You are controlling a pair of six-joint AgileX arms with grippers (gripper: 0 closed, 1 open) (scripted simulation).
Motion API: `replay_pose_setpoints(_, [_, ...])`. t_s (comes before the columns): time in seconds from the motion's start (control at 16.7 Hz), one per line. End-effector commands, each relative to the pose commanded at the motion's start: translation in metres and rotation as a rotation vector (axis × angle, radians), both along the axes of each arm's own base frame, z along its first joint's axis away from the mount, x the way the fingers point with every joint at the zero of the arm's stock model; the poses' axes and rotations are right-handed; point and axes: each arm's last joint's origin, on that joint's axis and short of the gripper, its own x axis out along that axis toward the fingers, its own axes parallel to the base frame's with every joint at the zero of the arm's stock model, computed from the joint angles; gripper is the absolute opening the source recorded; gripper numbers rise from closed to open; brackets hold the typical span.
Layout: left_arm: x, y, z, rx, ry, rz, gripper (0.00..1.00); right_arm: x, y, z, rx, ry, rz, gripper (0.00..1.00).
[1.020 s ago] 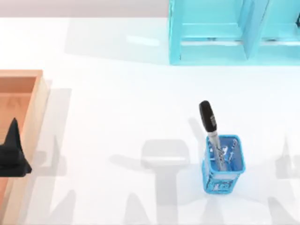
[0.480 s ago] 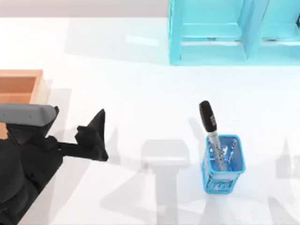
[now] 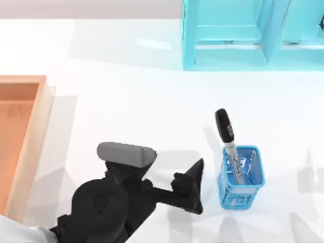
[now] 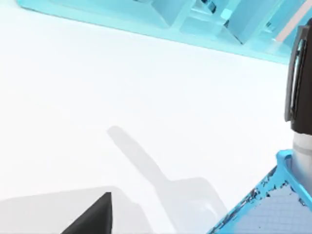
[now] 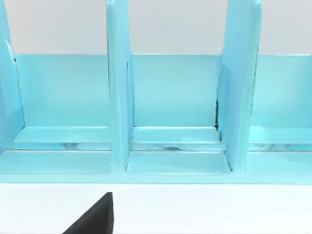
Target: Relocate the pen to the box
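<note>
The pen (image 3: 223, 125) stands tilted in a small blue mesh basket (image 3: 241, 178) at the right of the table, its black cap sticking out above the rim and its silver barrel down inside. My left gripper (image 3: 195, 186) is open just left of the basket, lower than the cap and apart from it. The left wrist view has the pen cap (image 4: 298, 87), a corner of the basket (image 4: 273, 207) and one fingertip (image 4: 92, 220). The box (image 3: 31, 136), a wooden tray, lies at the table's left edge. A fingertip (image 5: 95, 218) of my right gripper shows in the right wrist view.
A big cyan shelf unit (image 3: 253, 35) stands at the back right; the right wrist view faces its compartments (image 5: 170, 107). White tabletop stretches between the box and the basket, with my left arm (image 3: 106, 202) over its front part.
My left arm has swung from over the box rightward across the table, ending beside the basket. The pen and basket have not moved.
</note>
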Motion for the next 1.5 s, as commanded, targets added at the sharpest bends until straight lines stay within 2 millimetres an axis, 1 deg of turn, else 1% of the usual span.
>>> replay_pose_setpoints(0.18, [-0.013, -0.023, -0.015, -0.041, 0.02, -0.043, 1.0, 0.0, 0.0, 0.0, 0.0, 0.0, 0.0, 1.0])
replay_pose_setpoints(0.3, [-0.019, -0.033, -0.021, -0.063, 0.024, -0.058, 1.0, 0.0, 0.0, 0.0, 0.0, 0.0, 0.0, 1.0])
replay_pose_setpoints(0.42, [-0.021, -0.037, -0.023, -0.074, 0.024, -0.064, 1.0, 0.0, 0.0, 0.0, 0.0, 0.0, 0.0, 1.0])
replay_pose_setpoints(0.72, [-0.02, -0.036, -0.023, -0.07, 0.025, -0.062, 1.0, 0.0, 0.0, 0.0, 0.0, 0.0, 0.0, 1.0])
replay_pose_setpoints(0.84, [-0.014, -0.043, -0.025, -0.071, 0.026, -0.063, 1.0, 0.0, 0.0, 0.0, 0.0, 0.0, 0.0, 1.0])
replay_pose_setpoints(0.96, [-0.002, -0.057, -0.027, -0.074, 0.024, -0.064, 1.0, 0.0, 0.0, 0.0, 0.0, 0.0, 0.0, 1.0])
replay_pose_setpoints(1.26, [0.037, -0.093, -0.037, -0.077, 0.022, -0.064, 1.0, 0.0, 0.0, 0.0, 0.0, 0.0, 0.0, 1.0])
replay_pose_setpoints(1.38, [0.049, -0.101, -0.041, -0.076, 0.023, -0.064, 1.0, 0.0, 0.0, 0.0, 0.0, 0.0, 0.0, 1.0])
replay_pose_setpoints(1.5, [0.052, -0.103, -0.043, -0.074, 0.024, -0.064, 1.0, 0.0, 0.0, 0.0, 0.0, 0.0, 0.0, 1.0])
